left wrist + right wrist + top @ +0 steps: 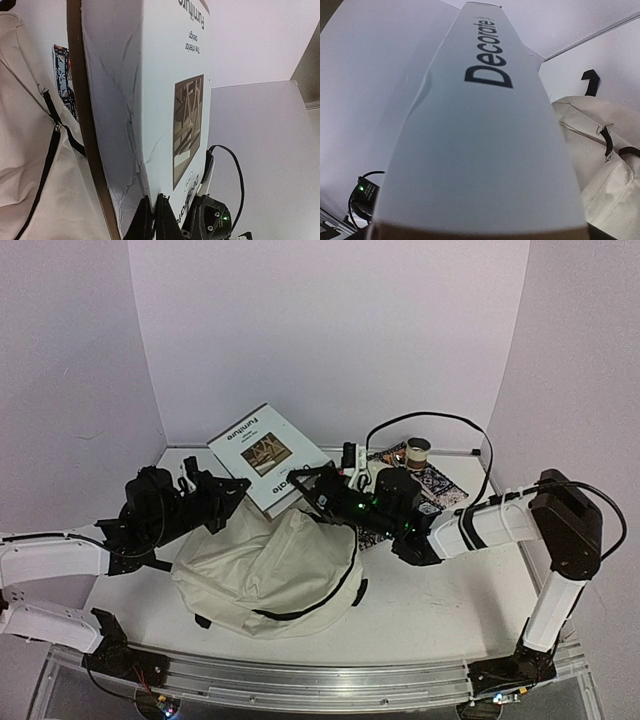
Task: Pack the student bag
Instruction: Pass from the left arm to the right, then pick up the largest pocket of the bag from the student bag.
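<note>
The student bag [270, 570] is a soft cream backpack with a black zipper, slumped in the middle of the table. A white book [262, 452] marked "Decorate" is held tilted above the bag's far edge. My left gripper [232, 490] is shut on a corner of the book's cover [165, 75], its fingertips [145, 210] pinching the edge. My right gripper [325, 495] is at the book's opposite lower edge. The spine [485, 125] fills the right wrist view and hides the fingers. The bag [600, 165] lies just beside it.
A dark patterned notebook [435, 485] and a small round cup [418, 450] lie at the back right. A black cable [440, 420] loops above them. White walls close in the back and both sides.
</note>
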You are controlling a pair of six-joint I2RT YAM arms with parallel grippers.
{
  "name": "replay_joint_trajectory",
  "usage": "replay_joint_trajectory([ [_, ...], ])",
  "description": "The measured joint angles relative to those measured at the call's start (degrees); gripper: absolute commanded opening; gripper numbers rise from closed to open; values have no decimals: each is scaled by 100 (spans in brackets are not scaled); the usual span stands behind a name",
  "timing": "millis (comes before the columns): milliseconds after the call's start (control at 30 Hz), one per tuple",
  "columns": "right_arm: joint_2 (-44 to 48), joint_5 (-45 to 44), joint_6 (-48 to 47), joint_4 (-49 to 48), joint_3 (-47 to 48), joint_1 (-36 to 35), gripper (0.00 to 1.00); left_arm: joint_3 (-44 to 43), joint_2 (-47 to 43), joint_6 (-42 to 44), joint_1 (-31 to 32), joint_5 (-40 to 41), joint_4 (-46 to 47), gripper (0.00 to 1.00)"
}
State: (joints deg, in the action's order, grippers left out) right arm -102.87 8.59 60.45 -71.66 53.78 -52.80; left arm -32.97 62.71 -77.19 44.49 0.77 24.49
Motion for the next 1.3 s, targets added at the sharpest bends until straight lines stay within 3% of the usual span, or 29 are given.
replay_joint_trajectory([
  [233, -173, -31, 48, -52, 4, 2, 74, -51, 308, -142, 237, 256, 154, 0],
  [467, -205, -45, 104, -174, 12, 4, 51, -65, 461, -280, 326, 395, 276, 1],
  [600, -221, -3, 140, -221, 37, 6, 41, -28, 475, -314, 334, 424, 299, 15],
  [800, -219, 88, 197, -160, 35, 87, 32, 150, 442, -135, 381, 435, 437, 50],
  [867, -220, 124, 239, -153, 20, 168, 31, 163, 429, 95, 385, 409, 471, 57],
  [1100, -200, 195, 458, -126, -310, 605, 30, 193, 433, 991, 385, 198, 468, 66],
  [1300, 247, 288, 600, 7, -822, 1056, 30, -413, 952, 2090, 461, -258, -494, 70],
])
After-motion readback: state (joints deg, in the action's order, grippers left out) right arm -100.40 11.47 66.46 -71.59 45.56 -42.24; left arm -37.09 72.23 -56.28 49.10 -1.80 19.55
